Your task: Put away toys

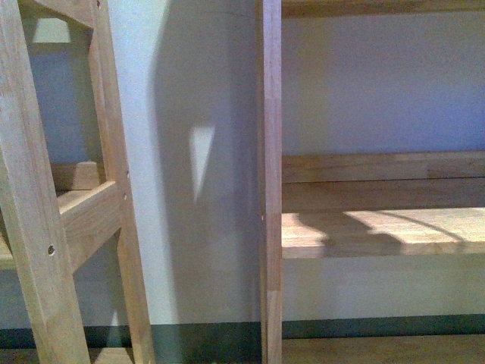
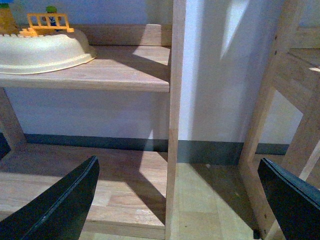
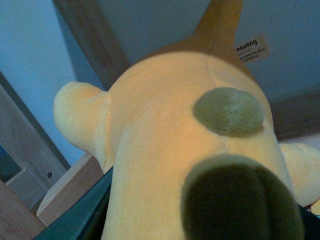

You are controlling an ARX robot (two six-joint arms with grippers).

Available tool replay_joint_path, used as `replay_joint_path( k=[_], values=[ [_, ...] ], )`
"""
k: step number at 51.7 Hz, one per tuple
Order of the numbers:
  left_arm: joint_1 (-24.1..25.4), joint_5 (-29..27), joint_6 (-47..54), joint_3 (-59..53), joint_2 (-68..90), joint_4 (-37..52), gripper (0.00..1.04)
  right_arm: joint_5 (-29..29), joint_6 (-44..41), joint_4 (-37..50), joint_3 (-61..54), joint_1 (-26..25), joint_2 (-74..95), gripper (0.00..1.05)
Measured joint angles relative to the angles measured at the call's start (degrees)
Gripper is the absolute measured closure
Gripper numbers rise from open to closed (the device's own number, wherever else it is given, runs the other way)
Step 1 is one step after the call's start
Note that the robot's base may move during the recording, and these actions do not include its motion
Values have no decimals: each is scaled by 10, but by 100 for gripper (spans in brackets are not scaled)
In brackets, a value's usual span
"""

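Plush toy (image 3: 170, 150): one, soft yellow-orange pile, rounded, two dark patches, sewn label; fills the right wrist view, clamped in the right gripper (fingers mostly hidden). Left gripper (image 2: 175, 200) gapes empty before wooden shelving (image 2: 100, 67).

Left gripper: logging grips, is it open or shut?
Open. The left gripper has its black fingers spread wide, only wooden shelf and floor between.

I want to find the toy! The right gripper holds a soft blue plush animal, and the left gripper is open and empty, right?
Not quite: the right wrist view shows the soft plush animal is yellow-orange, not blue. The left gripper is open and empty, as you said.
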Motion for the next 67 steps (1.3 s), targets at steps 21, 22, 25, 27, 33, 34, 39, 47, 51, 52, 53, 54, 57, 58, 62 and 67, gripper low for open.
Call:
replay_joint_path(
  k=[21, 22, 25, 27, 33, 34, 39, 47, 51, 52, 53, 54, 57, 58, 62, 67],
  values=[
    [0, 0, 0, 0, 0, 0, 6, 52, -38, 35, -113, -23, -92, 6],
    [0, 0, 0, 0, 0, 0, 6, 52, -38, 39, -123, -25, -100, 6],
    [0, 0, 0, 0, 0, 0, 6, 52, -41, 43, -143, -29, -117, 6],
    [0, 0, 0, 0, 0, 0, 6, 52, -42, 47, -158, -33, -130, 6],
    [0, 0, 0, 0, 0, 0, 6, 52, -53, 69, -220, -43, -184, 6],
    [0, 0, 0, 0, 0, 0, 6, 51, -57, 75, -234, -43, -195, 6],
    [0, 0, 0, 0, 0, 0, 6, 40, -69, 102, -284, -43, -237, 6],
    [0, 0, 0, 0, 0, 0, 6, 28, -99, 143, -402, -43, -334, 6],
    [0, 0, 0, 0, 0, 0, 6, 26, -129, 169, -489, -47, -403, 6],
    [0, 0, 0, 0, 0, 0, 6, 25, -137, 177, -519, -51, -425, 6],
    [0, 0, 0, 0, 0, 0, 6, 24, -142, 182, -539, -54, -440, 6],
    [0, 0, 0, 0, 0, 0, 6, 23, -150, 188, -559, -58, -455, 6],
    [0, 0, 0, 0, 0, 0, 6, 19, -166, 206, -612, -67, -493, 6],
    [0, 0, 0, 0, 0, 0, 6, 18, -172, 213, -634, -72, -509, 6],
    [0, 0, 0, 0, 0, 0, 6, 18, -187, 232, -698, -90, -556, 6],
    [0, 0, 0, 0, 0, 0, 6, 14, -198, 253, -786, -117, -622, 6]
  ],
)
